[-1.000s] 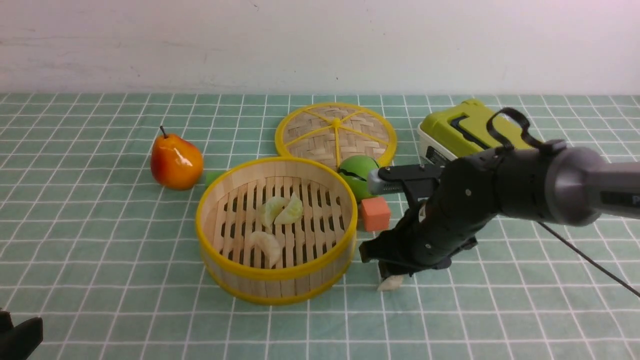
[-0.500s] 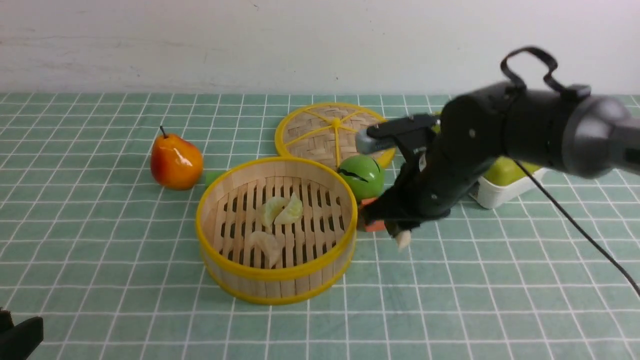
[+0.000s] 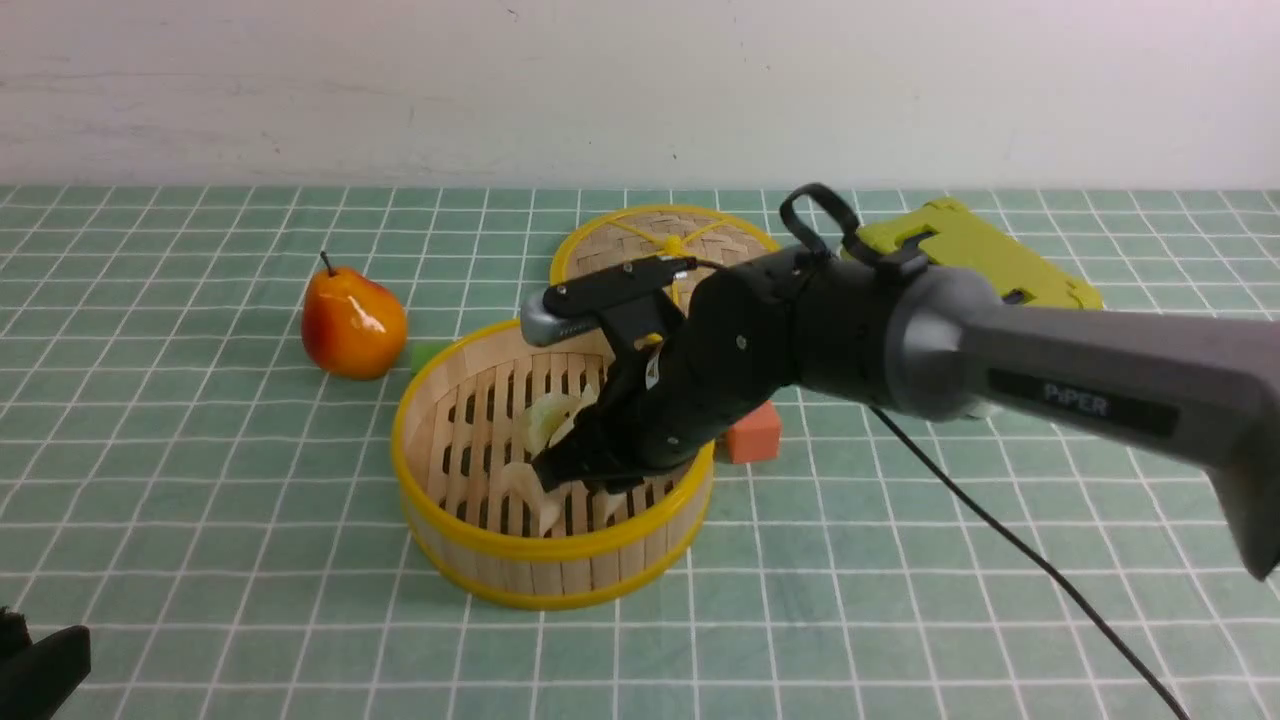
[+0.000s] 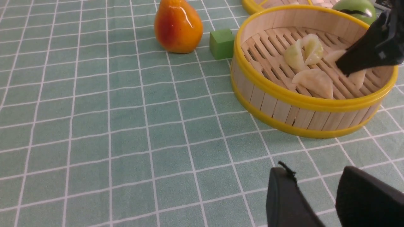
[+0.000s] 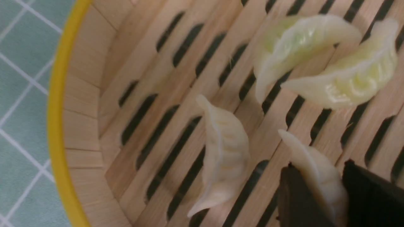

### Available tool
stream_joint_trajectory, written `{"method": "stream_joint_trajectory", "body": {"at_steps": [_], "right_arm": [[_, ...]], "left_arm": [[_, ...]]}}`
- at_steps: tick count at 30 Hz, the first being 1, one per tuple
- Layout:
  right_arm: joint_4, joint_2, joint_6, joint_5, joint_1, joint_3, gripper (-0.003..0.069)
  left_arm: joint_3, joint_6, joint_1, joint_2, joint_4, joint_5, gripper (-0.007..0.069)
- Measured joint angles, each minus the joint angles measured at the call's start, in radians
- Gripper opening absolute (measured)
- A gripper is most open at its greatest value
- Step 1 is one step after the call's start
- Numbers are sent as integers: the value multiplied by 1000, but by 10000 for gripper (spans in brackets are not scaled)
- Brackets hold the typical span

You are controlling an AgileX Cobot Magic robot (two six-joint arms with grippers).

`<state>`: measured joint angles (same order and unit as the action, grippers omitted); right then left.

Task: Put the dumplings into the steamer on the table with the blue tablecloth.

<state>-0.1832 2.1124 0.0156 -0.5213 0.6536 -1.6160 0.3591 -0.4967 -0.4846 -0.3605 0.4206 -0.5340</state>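
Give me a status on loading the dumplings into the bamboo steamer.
Done: two pale green pleated dumplings and one creamy white dumpling lie on the slatted floor of the round yellow-rimmed bamboo steamer. In hand: the right gripper is opening around the fourth dumpling, also creamy white, low inside the steamer. Left: finish releasing it and withdraw. The left gripper hangs open, holding nothing.

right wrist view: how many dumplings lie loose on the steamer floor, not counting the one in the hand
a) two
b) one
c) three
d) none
c: a greenish dumpling, a second greenish dumpling and a white dumpling lie free on the slats of the steamer, while the right hand is releasing the fourth dumpling.
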Motion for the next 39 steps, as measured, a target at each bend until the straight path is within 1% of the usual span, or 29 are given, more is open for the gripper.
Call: {"method": "stream_joint_trajectory", "body": {"at_steps": [2, 3, 6, 7, 9, 13, 14, 17, 19, 20, 21, 23, 24, 28, 29, 31, 34, 36, 39], "right_arm": [[1, 3, 5, 9, 0, 0, 284], [1, 3, 4, 11, 0, 0, 292], [1, -25, 26, 3, -5, -2, 414], [3, -41, 37, -15, -7, -2, 425], [15, -103, 60, -61, -15, -2, 424], [83, -261, 72, -103, -21, 5, 320], [128, -380, 71, -105, -15, 19, 218], [200, -568, 65, -105, -5, 81, 48], [224, -678, 65, -100, -4, 142, -3], [229, -700, 65, -98, -4, 160, -13], [244, -790, 65, -91, -4, 257, -20], [248, -833, 65, -84, -4, 332, -20], [250, -898, 65, -72, -4, 440, -20], [240, -989, 65, -27, -4, 683, -20], [239, -997, 65, -24, -4, 694, -20], [224, -1024, 65, -11, -4, 811, -19], [170, -1025, 65, -4, -4, 914, -18], [137, -1022, 65, -3, -4, 962, -15], [135, -1022, 65, -8, -4, 1003, -13]], "left_arm": [[0, 0, 0, 0, 0, 0, 238], [0, 0, 0, 0, 1, 0, 238], [0, 0, 0, 0, 2, 0, 238], [0, 0, 0, 0, 3, 0, 238], [0, 0, 0, 0, 3, 0, 238], [0, 0, 0, 0, 3, 0, 238], [0, 0, 0, 0, 3, 0, 238], [0, 0, 0, 0, 3, 0, 238], [0, 0, 0, 0, 3, 0, 238], [0, 0, 0, 0, 3, 0, 238], [0, 0, 0, 0, 3, 0, 238], [0, 0, 0, 0, 3, 0, 238], [0, 0, 0, 0, 3, 0, 238], [0, 0, 0, 0, 3, 0, 238], [0, 0, 0, 0, 3, 0, 238], [0, 0, 0, 0, 3, 0, 238], [0, 0, 0, 0, 3, 0, 238], [0, 0, 0, 0, 3, 0, 238], [0, 0, 0, 0, 3, 0, 238]]}}
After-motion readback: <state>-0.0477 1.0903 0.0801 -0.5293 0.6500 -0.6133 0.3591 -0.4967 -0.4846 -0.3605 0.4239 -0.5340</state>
